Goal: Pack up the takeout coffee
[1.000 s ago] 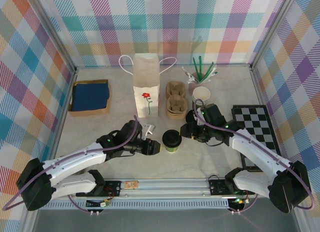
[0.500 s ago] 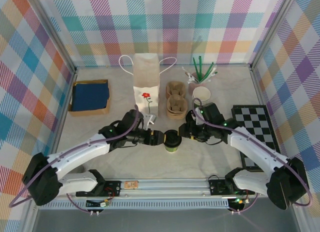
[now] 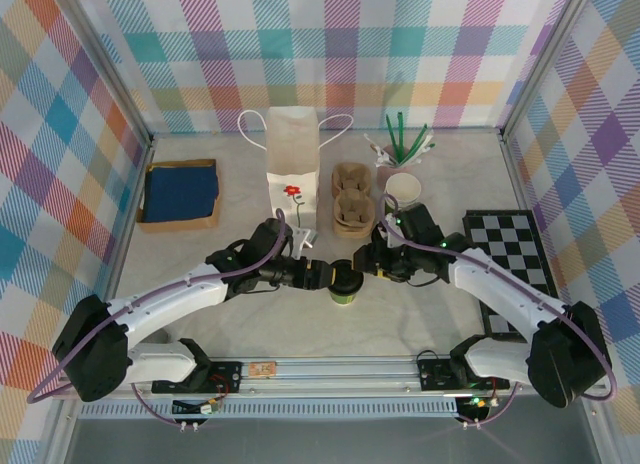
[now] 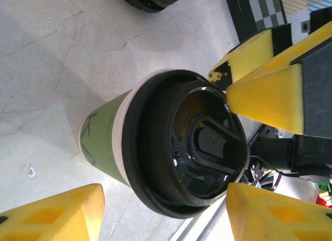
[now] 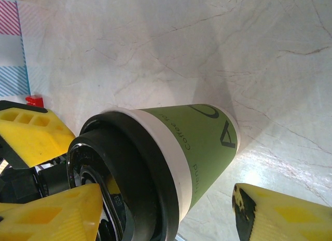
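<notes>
Left wrist, right wrist: both jaws stand spread, flanking the takeout coffee (image 4: 171, 142).

The takeout coffee (image 3: 344, 287) is a small green paper cup with dark lettering, capped by a round black plastic lid (image 4: 202, 147) seated fully on its rim. It stands upright on the pale marbled tabletop (image 3: 230, 199), near the middle.

The takeout coffee (image 5: 202, 142) is made of matt green paper with a white band, capped by a glossy black plastic lid (image 4: 202, 147). The worktop (image 5: 155, 43) is finished smooth, pale and marble-veined, with a soft sheen. The pads (image 4: 57, 217) of the left hand (image 4: 165, 210) seem to be matt yellow foam, though blurred.
</notes>
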`<action>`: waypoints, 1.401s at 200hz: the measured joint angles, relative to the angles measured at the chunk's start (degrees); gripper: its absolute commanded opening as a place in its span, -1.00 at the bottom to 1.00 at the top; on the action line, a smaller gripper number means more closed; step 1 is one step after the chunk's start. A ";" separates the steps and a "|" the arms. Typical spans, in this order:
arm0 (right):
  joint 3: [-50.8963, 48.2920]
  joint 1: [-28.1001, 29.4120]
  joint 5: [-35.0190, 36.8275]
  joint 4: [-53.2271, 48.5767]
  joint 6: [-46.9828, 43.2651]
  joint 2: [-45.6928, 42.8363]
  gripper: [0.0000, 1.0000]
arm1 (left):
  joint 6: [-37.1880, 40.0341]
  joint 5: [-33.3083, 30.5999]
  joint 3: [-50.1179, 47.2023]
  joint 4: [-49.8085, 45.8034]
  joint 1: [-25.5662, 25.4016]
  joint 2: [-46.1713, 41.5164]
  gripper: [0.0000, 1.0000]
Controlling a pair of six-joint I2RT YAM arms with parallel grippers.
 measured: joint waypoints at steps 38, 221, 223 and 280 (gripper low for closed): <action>0.02 0.00 0.00 0.52 0.00 0.13 0.34 | 0.00 0.00 0.00 1.25 0.00 2.51 0.18; -5.90 -0.35 -2.60 11.30 0.57 0.83 0.07 | -0.57 1.33 -2.60 7.96 0.02 4.72 -0.22; -6.03 -0.37 -2.67 11.56 0.63 0.81 0.07 | -0.66 1.38 -2.67 8.13 0.09 4.72 -0.22; -8.94 -0.66 -3.65 16.76 1.55 0.72 0.04 | -1.31 1.97 -3.96 10.62 0.20 4.76 -0.19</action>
